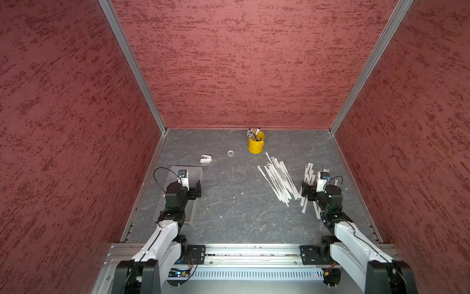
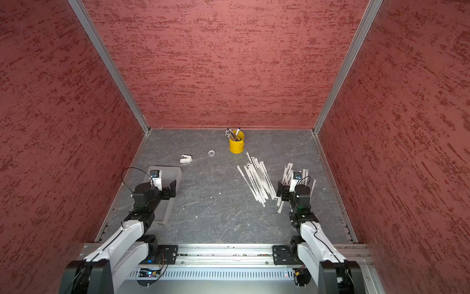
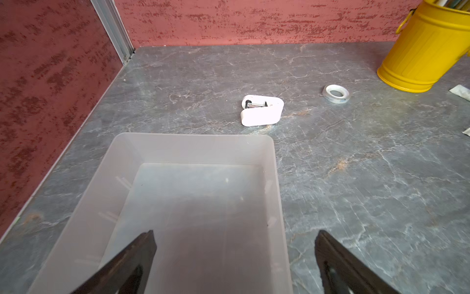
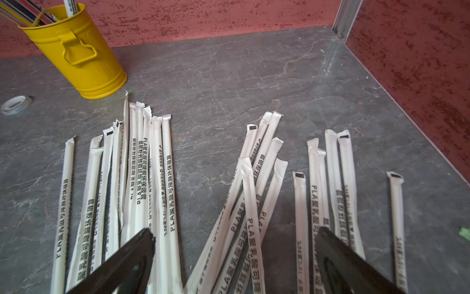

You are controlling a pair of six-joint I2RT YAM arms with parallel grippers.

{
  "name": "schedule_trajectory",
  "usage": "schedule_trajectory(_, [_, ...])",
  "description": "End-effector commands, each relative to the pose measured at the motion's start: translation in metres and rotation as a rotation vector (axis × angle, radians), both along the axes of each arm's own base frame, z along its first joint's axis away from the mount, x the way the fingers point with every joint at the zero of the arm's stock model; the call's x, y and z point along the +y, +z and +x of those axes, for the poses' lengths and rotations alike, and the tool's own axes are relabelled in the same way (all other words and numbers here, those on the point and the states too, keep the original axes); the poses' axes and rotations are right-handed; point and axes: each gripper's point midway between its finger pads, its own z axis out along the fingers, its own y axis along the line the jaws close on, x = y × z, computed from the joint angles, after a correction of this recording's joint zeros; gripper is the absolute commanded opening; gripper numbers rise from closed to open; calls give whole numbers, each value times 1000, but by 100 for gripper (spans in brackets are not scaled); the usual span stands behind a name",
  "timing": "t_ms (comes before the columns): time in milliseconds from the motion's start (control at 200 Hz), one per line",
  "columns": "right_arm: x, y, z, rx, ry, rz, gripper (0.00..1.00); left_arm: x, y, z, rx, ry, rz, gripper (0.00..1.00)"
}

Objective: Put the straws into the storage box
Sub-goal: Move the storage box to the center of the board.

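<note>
The straws [image 1: 277, 178] are white paper-wrapped sticks with dark print, lying loose on the grey table at the right in both top views. A second bunch [image 1: 309, 173] lies beside and under my right gripper [image 1: 315, 185]. In the right wrist view that gripper [image 4: 235, 230] hangs open just above the straws [image 4: 142, 178], holding nothing. The storage box [image 1: 195, 173], a translucent whitish tray, sits at the left and holds nothing. My left gripper [image 3: 235, 233] stands open over the box's right side, one finger over the inside, the other past its side wall.
A yellow bucket [image 1: 256, 143] with pens stands near the back wall. A small tape roll [image 1: 230, 153] and a white stapler-like piece [image 1: 205, 158] lie between it and the box. Red walls close in the table on three sides.
</note>
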Motion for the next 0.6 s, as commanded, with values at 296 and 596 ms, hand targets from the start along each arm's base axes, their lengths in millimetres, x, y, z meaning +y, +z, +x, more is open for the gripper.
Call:
schedule_trajectory(296, [6, 26, 101, -214, 15, -78, 99, -4, 20, 97, -187, -44, -115, 100])
schedule_trajectory(596, [6, 26, 101, -215, 15, -77, 99, -3, 20, 97, -188, -44, -122, 100])
